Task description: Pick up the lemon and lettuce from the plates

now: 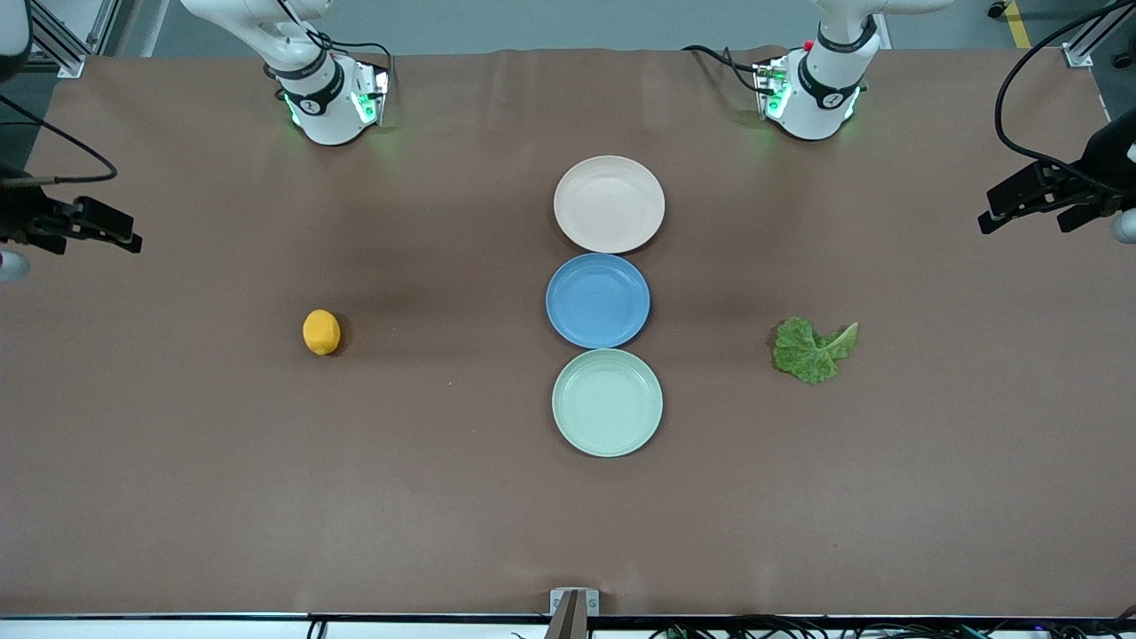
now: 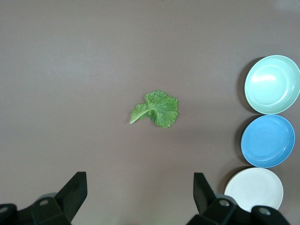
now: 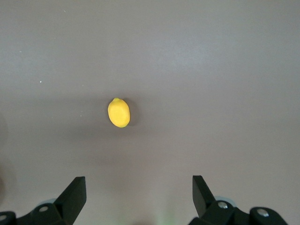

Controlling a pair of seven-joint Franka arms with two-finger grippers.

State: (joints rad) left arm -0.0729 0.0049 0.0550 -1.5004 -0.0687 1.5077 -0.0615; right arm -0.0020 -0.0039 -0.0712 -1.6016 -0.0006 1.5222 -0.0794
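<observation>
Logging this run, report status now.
Both tools open, empty: left tool over lettuce, right tool over lemon. Both lie on bare table, off plates. Nothing obstructing.

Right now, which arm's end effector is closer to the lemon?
Right. The right end effector hangs open above the lemon; the left end effector is above the lettuce.

Brown table (image 1: 177,488), grey floor (image 1: 532,22).
</observation>
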